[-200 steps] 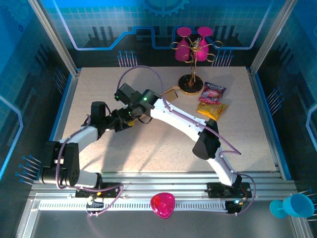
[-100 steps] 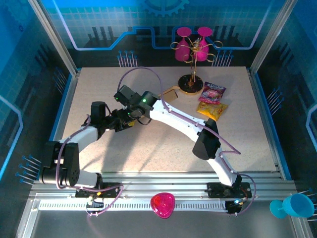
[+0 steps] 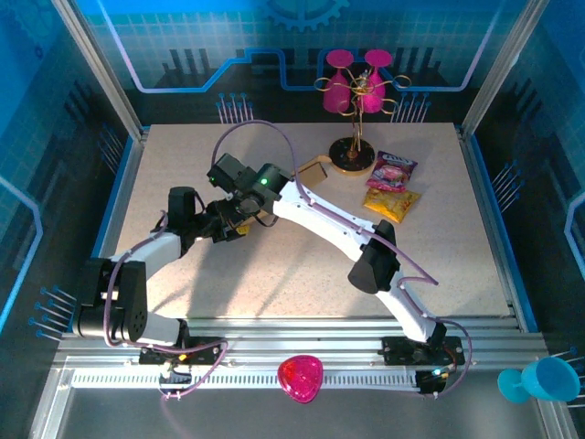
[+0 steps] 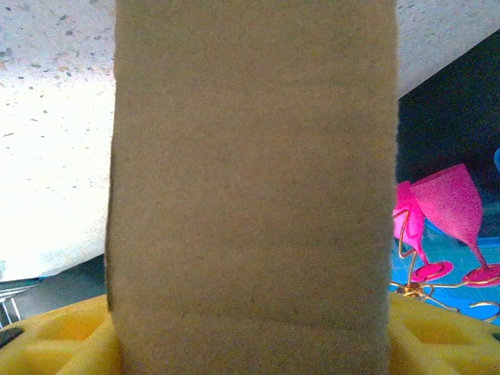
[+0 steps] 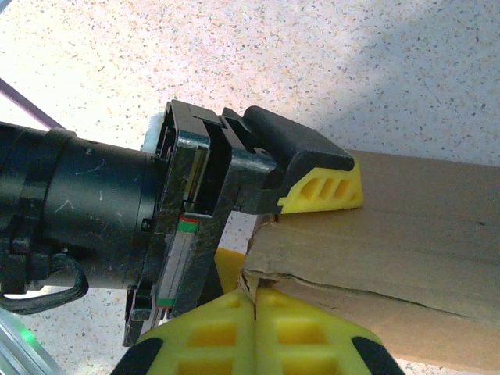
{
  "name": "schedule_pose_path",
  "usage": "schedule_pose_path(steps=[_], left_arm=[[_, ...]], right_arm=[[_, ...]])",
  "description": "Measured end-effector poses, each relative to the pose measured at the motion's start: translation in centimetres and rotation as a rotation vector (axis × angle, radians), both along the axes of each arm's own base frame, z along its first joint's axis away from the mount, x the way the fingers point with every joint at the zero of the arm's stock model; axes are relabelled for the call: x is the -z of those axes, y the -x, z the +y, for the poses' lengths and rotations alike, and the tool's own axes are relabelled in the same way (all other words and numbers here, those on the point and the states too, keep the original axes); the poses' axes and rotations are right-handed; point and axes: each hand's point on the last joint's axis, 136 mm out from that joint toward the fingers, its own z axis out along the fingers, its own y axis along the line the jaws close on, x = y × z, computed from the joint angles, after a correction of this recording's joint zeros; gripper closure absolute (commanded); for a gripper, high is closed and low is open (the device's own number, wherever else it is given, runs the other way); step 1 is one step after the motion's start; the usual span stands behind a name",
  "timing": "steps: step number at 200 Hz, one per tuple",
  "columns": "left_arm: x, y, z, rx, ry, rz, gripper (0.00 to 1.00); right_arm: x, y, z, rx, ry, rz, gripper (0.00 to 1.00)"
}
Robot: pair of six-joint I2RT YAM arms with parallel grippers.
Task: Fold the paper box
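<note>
Paper box position: paper box [image 5: 391, 250] is held up above the table [image 3: 439, 256], left of centre and towards the far side. The arms cover most of it from above. One brown end shows just beside the base of the wire stand [image 3: 352, 160].
Left tool: left tool [image 3: 232, 224] straddles one edge of the cardboard. One yellow fingertip [image 5: 320, 191] rests on the top face and the other sits underneath. Cannot tell whether they pinch or merely bracket it.
Right tool: right tool [image 5: 255, 312] is closed, its fingertips pressed together. The box's corner edge is pinched between the tips.
Done so far (judgement): partly folded. The right wrist view shows at least two cardboard layers stacked at the corner, so a panel is turned over.
Not done (judgement): a dark gap runs between those layers, so the fold is not seated flat. No closed box shape is visible. The remaining flaps are hidden under the arms.
Bystanders: snack bags [image 3: 391, 187] and pink glasses [image 3: 356, 87] stand to the right and far side, apart from the tools.
</note>
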Motion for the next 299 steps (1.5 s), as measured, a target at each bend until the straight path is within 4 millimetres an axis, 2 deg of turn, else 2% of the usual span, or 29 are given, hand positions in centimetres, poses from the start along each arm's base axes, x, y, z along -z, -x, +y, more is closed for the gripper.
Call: schedule_pose_path(steps=[24, 114, 184, 250, 299], left_arm=[[0.4, 0.0, 0.0, 0.000, 0.000, 0.010, 0.35], [2.0, -0.3, 0.4, -0.010, 0.000, 0.050, 0.34], [2.4, -0.3, 0.3, -0.008, 0.002, 0.063, 0.34], [2.4, -0.2, 0.2, -0.001, 0.007, 0.065, 0.31], [2.6, -0.1, 0.1, 0.002, 0.009, 0.072, 0.36]], right_arm=[[0.0, 0.0, -0.1, -0.022, 0.015, -0.007, 1.00], [-0.2, -0.1, -0.1, -0.061, 0.010, 0.004, 1.00], [-0.3, -0.1, -0.2, -0.133, 0.030, -0.009, 1.00], [-0.7, -0.5, 0.0, -0.127, -0.033, 0.050, 1.00], [-0.6, -0.2, -0.2, -0.116, -0.048, 0.096, 1.00]])
